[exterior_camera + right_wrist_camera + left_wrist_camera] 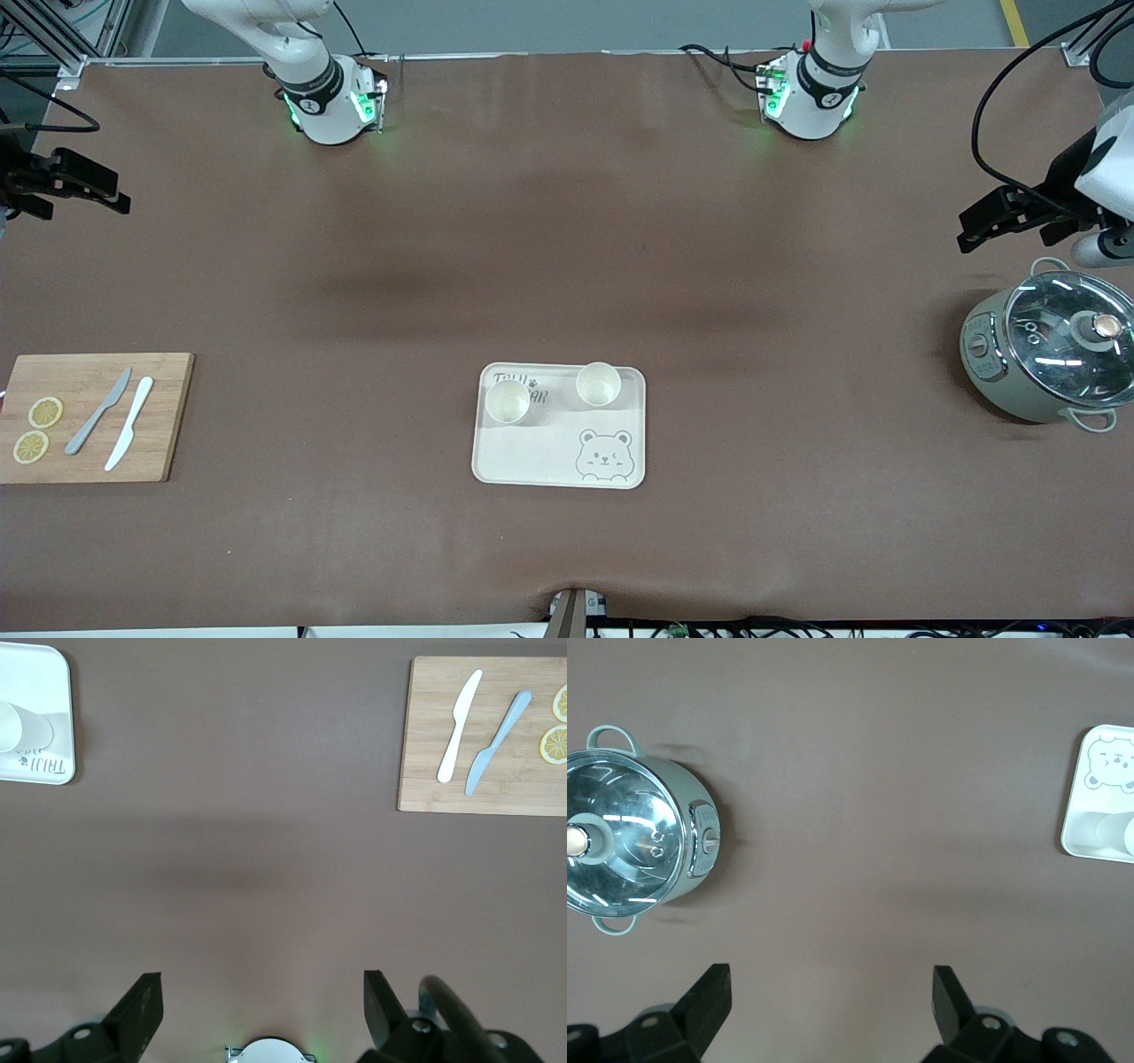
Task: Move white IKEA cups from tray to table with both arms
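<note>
Two white IKEA cups stand upright on the cream bear-printed tray (532, 452). One cup (508, 401) stands toward the right arm's end and the other cup (598, 384) toward the left arm's end. My left gripper (1010, 217) hangs open and empty over the table's left-arm end, close to the cooker; it also shows in the left wrist view (831, 992). My right gripper (75, 188) hangs open and empty over the right-arm end; it also shows in the right wrist view (263, 997). The wrist views catch only an edge of the tray (1074, 815) (53, 673), each with part of a cup (1118, 831) (18, 726).
A grey-green cooker with a glass lid (1050, 354) (633, 842) stands at the left arm's end. A wooden cutting board (89, 416) (483, 735) with two knives and two lemon slices lies at the right arm's end. The brown table cover (567, 248) lies between them.
</note>
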You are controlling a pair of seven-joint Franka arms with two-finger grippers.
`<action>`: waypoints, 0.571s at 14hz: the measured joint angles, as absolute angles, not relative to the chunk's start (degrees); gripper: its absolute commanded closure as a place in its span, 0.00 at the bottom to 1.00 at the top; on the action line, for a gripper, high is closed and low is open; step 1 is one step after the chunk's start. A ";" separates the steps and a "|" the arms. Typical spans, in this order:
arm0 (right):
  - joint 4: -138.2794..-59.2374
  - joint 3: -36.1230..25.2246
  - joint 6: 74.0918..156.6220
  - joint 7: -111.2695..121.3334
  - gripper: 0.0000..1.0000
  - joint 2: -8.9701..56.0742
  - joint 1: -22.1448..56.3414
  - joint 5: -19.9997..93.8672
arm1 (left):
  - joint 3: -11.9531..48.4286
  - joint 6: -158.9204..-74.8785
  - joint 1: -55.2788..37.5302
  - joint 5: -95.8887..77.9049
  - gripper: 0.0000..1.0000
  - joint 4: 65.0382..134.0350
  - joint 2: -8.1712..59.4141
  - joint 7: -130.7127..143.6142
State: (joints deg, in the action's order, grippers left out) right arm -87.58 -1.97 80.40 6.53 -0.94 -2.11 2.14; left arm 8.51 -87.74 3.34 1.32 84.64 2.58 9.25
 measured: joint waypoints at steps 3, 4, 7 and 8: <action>-87.58 -1.97 80.40 6.53 0.00 -0.94 -2.11 2.14 | 8.51 -87.74 3.34 1.32 0.00 84.37 2.52 9.25; -87.58 -1.97 80.40 6.53 0.00 -0.94 -2.11 2.14 | 8.51 -87.74 3.34 1.32 0.00 84.32 2.50 9.25; -87.58 -1.98 80.40 6.53 0.00 -0.94 -2.11 2.14 | 8.57 -87.73 3.28 1.32 0.00 84.36 2.50 9.24; -87.58 -1.98 80.40 6.53 0.00 -0.94 -2.11 2.14 | 8.64 -87.70 3.14 1.32 0.00 84.44 2.52 9.24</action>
State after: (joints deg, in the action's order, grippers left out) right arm -87.58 -1.98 80.40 6.53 -0.94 -2.11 2.14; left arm 8.64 -87.70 3.14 1.32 84.44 2.52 9.24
